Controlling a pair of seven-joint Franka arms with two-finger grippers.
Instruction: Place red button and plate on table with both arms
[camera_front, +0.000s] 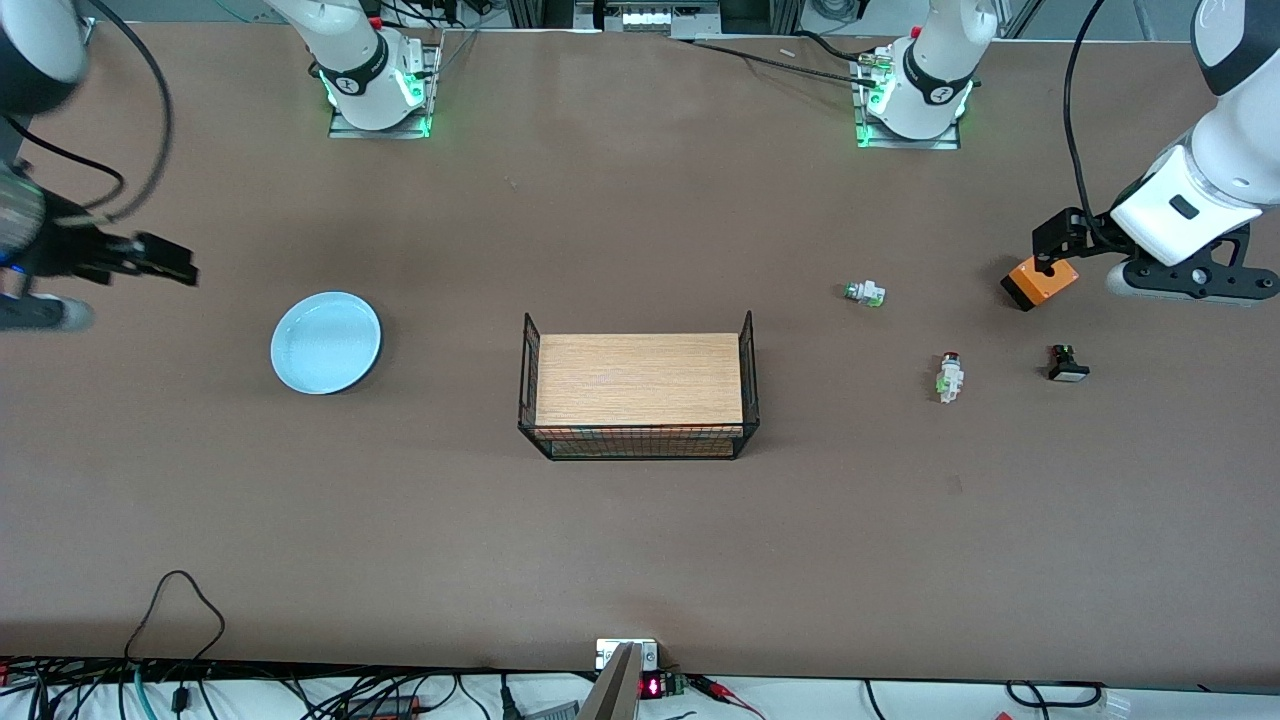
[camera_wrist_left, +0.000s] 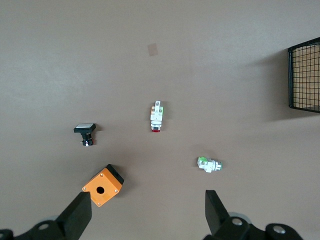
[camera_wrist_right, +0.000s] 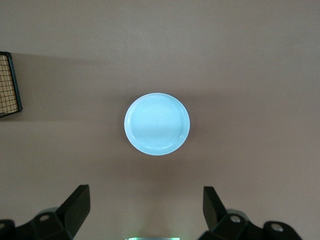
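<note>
The red button (camera_front: 949, 376) lies on its side on the brown table (camera_front: 640, 560), toward the left arm's end; it also shows in the left wrist view (camera_wrist_left: 156, 116). The light blue plate (camera_front: 325, 342) sits flat on the table toward the right arm's end and shows in the right wrist view (camera_wrist_right: 157, 123). My left gripper (camera_front: 1062, 238) is open and empty, up in the air over the orange box; its fingers stand wide apart in its wrist view (camera_wrist_left: 147, 215). My right gripper (camera_front: 165, 258) is open and empty in the air beside the plate, seen also in its wrist view (camera_wrist_right: 145, 210).
A wire-sided rack with a wooden board (camera_front: 637, 395) stands mid-table. Near the red button lie a green-capped switch (camera_front: 864, 292), a black switch with a white cap (camera_front: 1067, 363) and an orange box (camera_front: 1040, 282). Cables run along the table's near edge.
</note>
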